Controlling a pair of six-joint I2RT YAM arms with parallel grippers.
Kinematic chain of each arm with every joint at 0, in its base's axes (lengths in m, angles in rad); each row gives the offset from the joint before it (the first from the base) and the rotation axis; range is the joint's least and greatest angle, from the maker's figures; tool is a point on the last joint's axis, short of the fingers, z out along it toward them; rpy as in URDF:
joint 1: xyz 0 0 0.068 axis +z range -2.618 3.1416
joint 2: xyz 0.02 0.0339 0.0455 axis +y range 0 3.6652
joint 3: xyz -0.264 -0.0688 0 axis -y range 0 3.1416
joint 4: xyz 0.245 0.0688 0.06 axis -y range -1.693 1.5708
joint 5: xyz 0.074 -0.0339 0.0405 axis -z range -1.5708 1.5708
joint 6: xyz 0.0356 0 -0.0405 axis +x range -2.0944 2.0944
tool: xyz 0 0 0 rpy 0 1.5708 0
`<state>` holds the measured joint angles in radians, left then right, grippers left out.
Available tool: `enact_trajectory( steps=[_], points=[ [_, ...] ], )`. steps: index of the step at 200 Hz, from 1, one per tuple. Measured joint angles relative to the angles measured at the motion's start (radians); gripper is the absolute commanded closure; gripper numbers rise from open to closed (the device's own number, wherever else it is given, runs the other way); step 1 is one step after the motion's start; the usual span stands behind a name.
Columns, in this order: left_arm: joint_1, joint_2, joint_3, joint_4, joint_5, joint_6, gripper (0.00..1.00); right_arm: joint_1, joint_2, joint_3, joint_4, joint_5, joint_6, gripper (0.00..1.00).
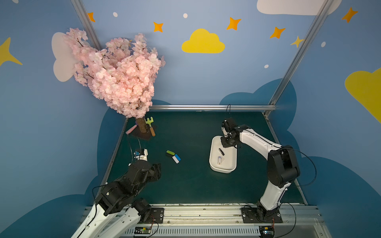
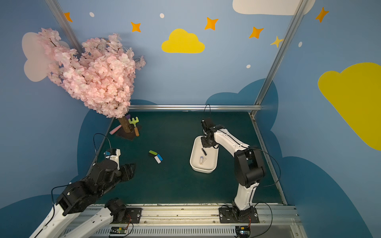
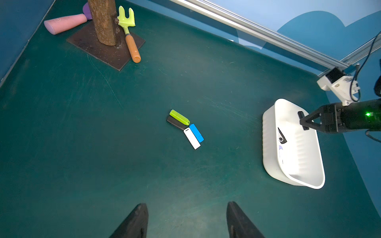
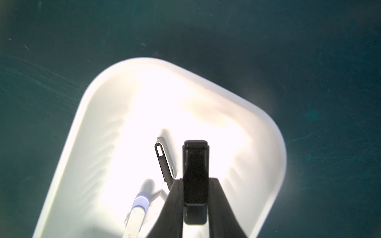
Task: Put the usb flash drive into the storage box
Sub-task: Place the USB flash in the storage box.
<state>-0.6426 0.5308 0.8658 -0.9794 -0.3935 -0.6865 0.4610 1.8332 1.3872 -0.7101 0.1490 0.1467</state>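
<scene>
The white storage box (image 1: 228,162) (image 2: 210,162) stands on the green mat at the right. Above its far end my right gripper (image 4: 195,181) (image 3: 303,123) is shut on a black usb flash drive (image 4: 195,164), which sticks out past the fingertips over the box's inside. Inside the box lie a black and silver swivel drive (image 1: 221,151) and a white stick with a lilac band (image 1: 219,160). Mid-mat, a green (image 3: 179,117), a black (image 3: 175,123), a blue (image 3: 196,133) and a white drive (image 3: 191,138) lie clustered together. My left gripper (image 3: 186,206) (image 1: 157,171) hovers open and empty near the left front.
A pink blossom tree (image 1: 115,72) stands on a dark base plate (image 3: 99,51) at the far left corner, with a green toy rake (image 3: 126,26) and a pink foam piece (image 3: 64,23) beside the trunk. An aluminium rail (image 1: 206,107) runs along the back edge.
</scene>
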Motion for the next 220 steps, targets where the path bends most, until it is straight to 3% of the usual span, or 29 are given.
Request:
enact_trajectory(
  steps=[59, 90, 183, 220],
  points=[
    [-0.002, 0.000, 0.000, 0.000, 0.000, 0.000, 0.36, 0.003, 0.089, 0.000, 0.009, 0.002, 0.015, 0.87],
    [-0.013, 0.000, 0.000, 0.000, 0.000, 0.000, 0.36, 0.003, 0.118, 0.000, 0.013, 0.001, 0.021, 0.79],
    [-0.031, 0.007, 0.000, 0.000, -0.004, -0.003, 0.35, 0.003, 0.137, 0.000, 0.018, -0.003, 0.039, 0.66],
    [-0.032, 0.016, 0.000, 0.000, -0.004, -0.003, 0.35, 0.005, 0.129, 0.000, 0.018, -0.004, 0.048, 0.66]
  ],
)
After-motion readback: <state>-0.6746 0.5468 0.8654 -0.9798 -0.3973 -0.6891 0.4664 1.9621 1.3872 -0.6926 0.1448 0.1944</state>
